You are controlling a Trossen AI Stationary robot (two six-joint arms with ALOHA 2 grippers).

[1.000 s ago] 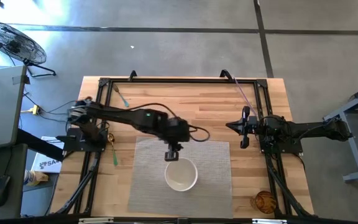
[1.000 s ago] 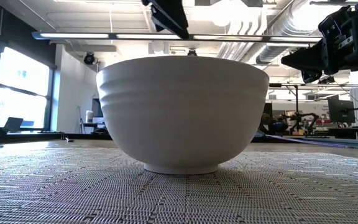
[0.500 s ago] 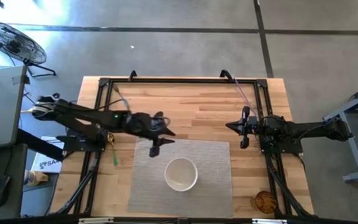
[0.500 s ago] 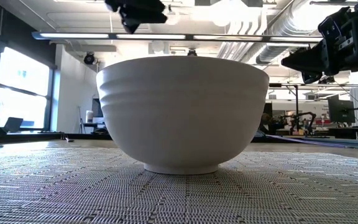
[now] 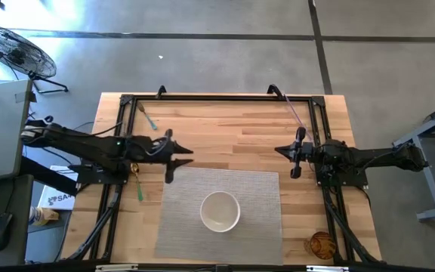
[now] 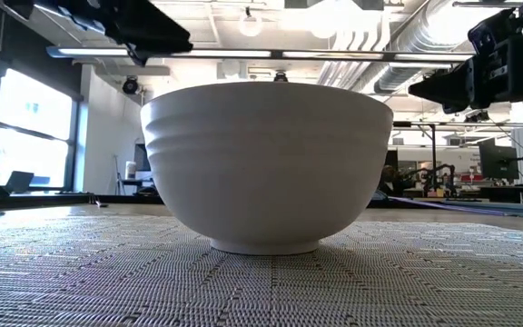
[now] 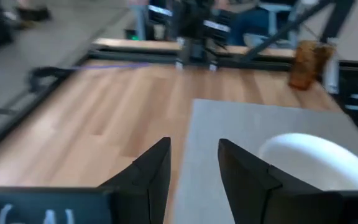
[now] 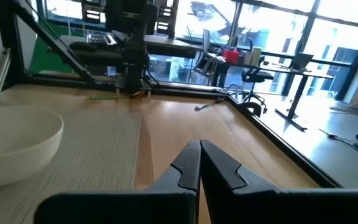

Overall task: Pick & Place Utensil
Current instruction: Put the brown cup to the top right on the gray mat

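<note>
Utensil, green (image 5: 140, 189): lies flat on the bench (image 5: 232, 128), centre-left of the high view, just off the left edge of the grey mat (image 5: 263, 196); not gripped.
Bowl, white (image 5: 220, 211): upright on the mat, lower centre; probably the drop target, and no utensil shows inside.
Left gripper (image 5: 176, 155): above the mat's upper-left corner, fingers apart and empty, drawing back from the bowl.
Right gripper (image 5: 294, 155): centre-right, off the mat, fingers together, waiting.
</note>
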